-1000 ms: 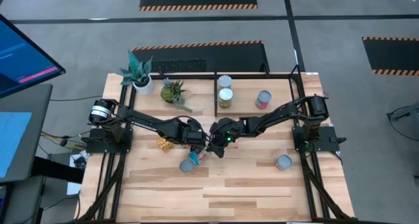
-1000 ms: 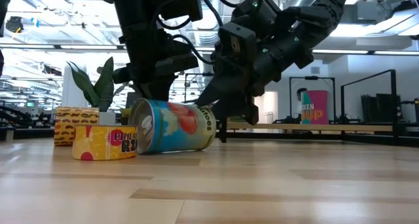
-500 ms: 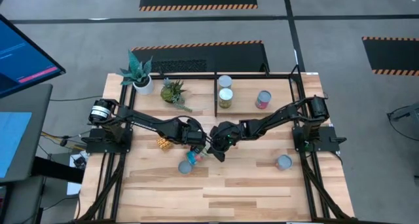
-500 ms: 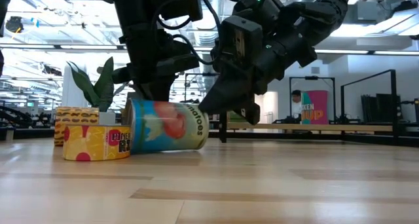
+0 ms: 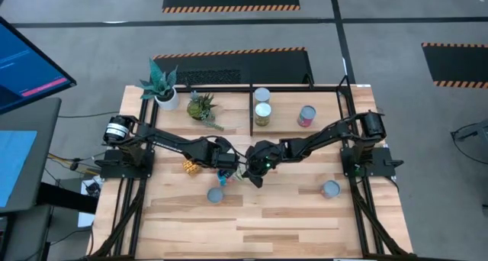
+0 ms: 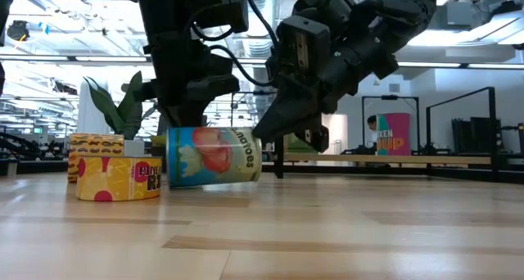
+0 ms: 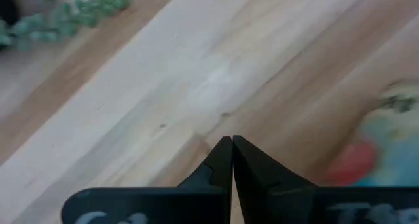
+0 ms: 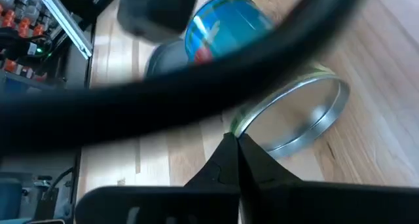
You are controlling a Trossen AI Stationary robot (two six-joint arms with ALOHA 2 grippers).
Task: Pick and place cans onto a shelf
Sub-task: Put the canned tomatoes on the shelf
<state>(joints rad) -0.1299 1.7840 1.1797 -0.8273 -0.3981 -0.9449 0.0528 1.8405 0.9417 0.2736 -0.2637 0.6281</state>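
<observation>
Wood-plank tabletop (image 5: 290,223), both arms meeting mid-table. Left tool (image 5: 229,172) pressed shut, empty. Right tool (image 5: 254,177) pinched shut, likely on the rim of the blue can (image 6: 214,155), which lies tipped. Count: three cans standing in the shelf (image 5: 335,86), three loose, two potted plants (image 5: 162,83).
</observation>
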